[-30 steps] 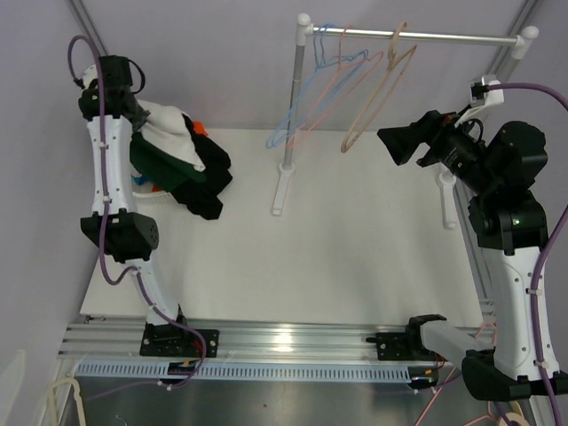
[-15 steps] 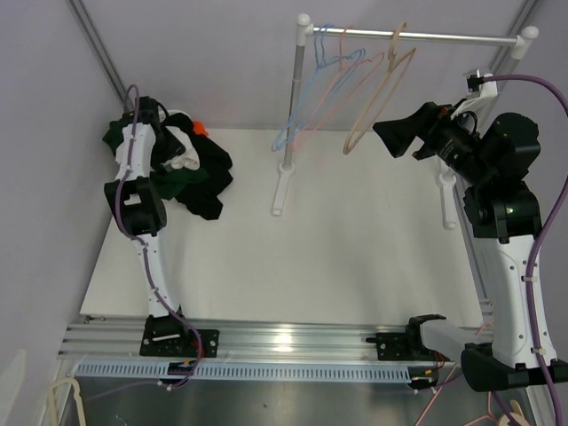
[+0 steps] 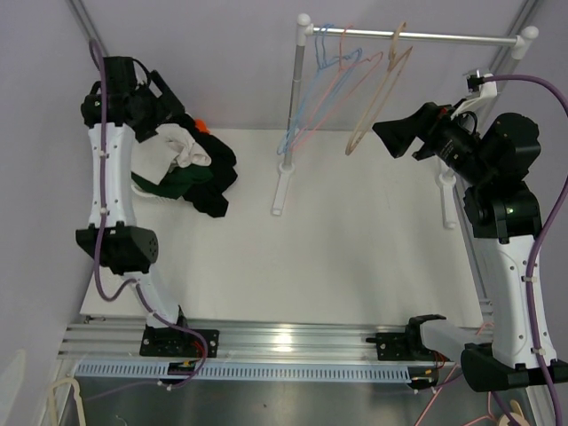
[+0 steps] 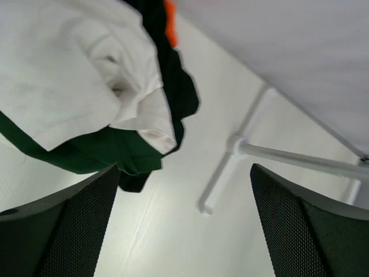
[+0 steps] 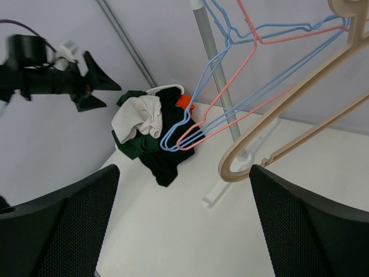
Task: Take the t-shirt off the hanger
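The t-shirt (image 3: pixel 182 149), which we take to be the white one, lies crumpled atop a heap of dark clothes (image 3: pixel 209 182) at the far left corner of the tabletop (image 3: pixel 337 257). It is well apart from the rack (image 3: pixel 444 37), whose hangers (image 5: pixel 271 118) hang bare. We judge it light, limp and quick to bunch. Any raised fold on top would serve as a hold, pinched shallow to spare the green garment (image 4: pixel 86 154) beneath. The left jaws hover released above the heap. The right jaws, also released, face the hangers.
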Available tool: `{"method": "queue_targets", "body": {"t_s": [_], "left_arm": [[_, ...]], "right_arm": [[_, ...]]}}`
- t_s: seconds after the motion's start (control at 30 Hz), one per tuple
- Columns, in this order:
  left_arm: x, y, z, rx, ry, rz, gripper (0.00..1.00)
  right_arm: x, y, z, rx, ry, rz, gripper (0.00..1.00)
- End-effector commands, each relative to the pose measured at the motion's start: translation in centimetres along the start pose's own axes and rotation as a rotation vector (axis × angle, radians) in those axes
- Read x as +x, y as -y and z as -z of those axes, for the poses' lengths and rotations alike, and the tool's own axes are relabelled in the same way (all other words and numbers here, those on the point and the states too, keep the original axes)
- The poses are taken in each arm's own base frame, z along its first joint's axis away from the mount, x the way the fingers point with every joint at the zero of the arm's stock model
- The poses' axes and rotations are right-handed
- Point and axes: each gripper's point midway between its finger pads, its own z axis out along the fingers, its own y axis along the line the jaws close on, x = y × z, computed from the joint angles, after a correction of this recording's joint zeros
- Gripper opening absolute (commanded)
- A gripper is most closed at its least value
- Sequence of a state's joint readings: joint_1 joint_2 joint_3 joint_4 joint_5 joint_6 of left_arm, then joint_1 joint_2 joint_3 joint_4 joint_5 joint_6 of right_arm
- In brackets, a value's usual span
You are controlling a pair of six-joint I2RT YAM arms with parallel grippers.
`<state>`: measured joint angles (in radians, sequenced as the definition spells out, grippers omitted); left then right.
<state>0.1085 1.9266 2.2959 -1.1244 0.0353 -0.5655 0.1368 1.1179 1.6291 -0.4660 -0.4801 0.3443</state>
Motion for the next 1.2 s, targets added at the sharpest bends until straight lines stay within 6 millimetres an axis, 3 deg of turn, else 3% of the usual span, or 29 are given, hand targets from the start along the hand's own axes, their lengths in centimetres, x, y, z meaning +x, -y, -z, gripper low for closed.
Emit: {"method": "queue_targets", "body": {"t_s": [0.0,0.1,0.27,0.3,0.33,0.37,0.4,0.43,0.5,0.53,0.6,0.63,0.67,0.7,0.77,0.87,1.17], "left_arm": [[-1.6,2.5,6.9,0.127,0.117,-0.067,0.99],[-1.1,3.4,10.0,0.184,0.118,-0.080,1.00],[2.8,2.9,13.6,0.193,0.097,-0.211,1.00],[4.9,1.9,14.4,0.188,0.097,-0.242,0.99],[5.6,2.3,15.8,0.220,0.135,-0.282,0.99],[7.8,1.3,15.4,0.235,0.111,-0.325,0.99],[7.5,2.3,17.0,0.317,0.194,-0.344,0.99],[10.7,0.2,17.9,0.344,0.186,-0.359,1.00],[12.0,-0.4,20.5,0.411,0.250,-0.369,1.00],[14.1,-1.8,21.1,0.435,0.270,-0.371,0.99],[15.6,-2.2,22.8,0.503,0.302,-0.375,0.99],[16.7,-2.7,22.6,0.515,0.294,-0.375,0.99],[17.9,-3.2,23.4,0.553,0.312,-0.377,0.99],[18.8,-3.7,23.0,0.559,0.301,-0.376,1.00],[19.7,-4.3,23.7,0.583,0.338,-0.374,1.00],[20.4,-5.0,23.0,0.579,0.345,-0.370,1.00],[20.3,-5.0,22.1,0.545,0.295,-0.383,1.00]], "right_arm": [[-0.8,-1.3,0.8,-0.036,0.024,0.024,0.99],[-0.8,-1.4,1.2,-0.029,0.030,0.027,0.99],[-0.3,-1.3,1.8,-0.017,0.034,0.027,1.00],[0.7,-0.4,1.7,0.013,0.021,0.012,1.00],[1.2,0.0,1.8,0.029,0.022,0.008,0.99],[1.4,0.0,2.5,0.042,0.030,0.009,1.00],[2.7,1.3,2.5,0.092,0.015,-0.003,0.99],[3.2,1.6,2.8,0.105,0.011,-0.004,0.99],[4.1,1.9,3.7,0.128,0.011,-0.013,0.99],[5.7,2.6,3.7,0.151,-0.015,-0.044,0.99],[6.8,2.5,4.7,0.154,-0.019,-0.056,0.99],[8.6,3.3,4.8,0.180,-0.044,-0.086,0.99],[9.0,3.2,5.4,0.180,-0.036,-0.088,0.99],[10.1,3.7,5.3,0.190,-0.059,-0.099,0.99],[11.7,4.2,6.0,0.204,-0.072,-0.108,1.00],[13.1,4.6,6.6,0.217,-0.070,-0.117,0.99],[13.9,4.3,7.1,0.211,-0.098,-0.121,0.99]]}}
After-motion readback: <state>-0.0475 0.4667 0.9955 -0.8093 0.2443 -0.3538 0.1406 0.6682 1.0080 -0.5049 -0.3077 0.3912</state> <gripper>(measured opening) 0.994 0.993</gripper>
